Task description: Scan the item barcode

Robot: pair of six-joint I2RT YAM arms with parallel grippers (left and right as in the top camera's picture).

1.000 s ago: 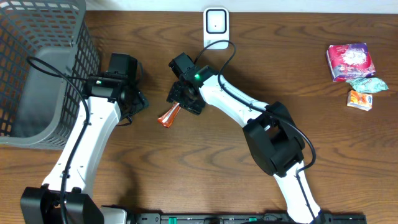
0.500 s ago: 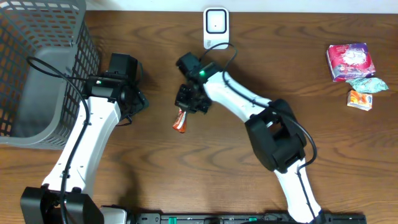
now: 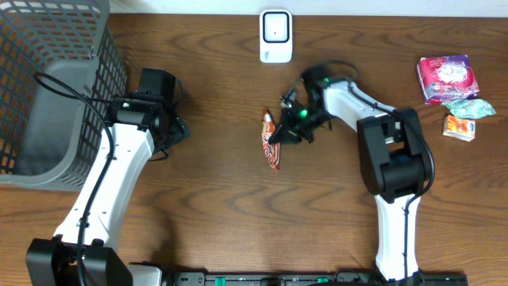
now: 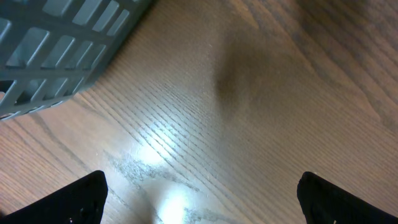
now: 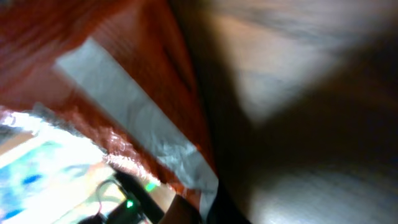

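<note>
Glossy foil pkt (image 3: 271, 143), wood-grain tbl (image 3: 206, 214)

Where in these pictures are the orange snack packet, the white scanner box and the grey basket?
orange snack packet (image 3: 271, 151), overhead view, its middle.
white scanner box (image 3: 275, 32), overhead view, its front face.
grey basket (image 3: 111, 67), overhead view, its mesh wall.

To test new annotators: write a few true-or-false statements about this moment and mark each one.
1. The right tool is shut on the orange packet. True.
2. The left tool grips a packet. False: it is open and empty over the bare table.
3. The orange packet lies in the grey basket. False: the right tool holds it well outside, near the white scanner.
4. A pink packet lies near the table's right edge. True.
</note>
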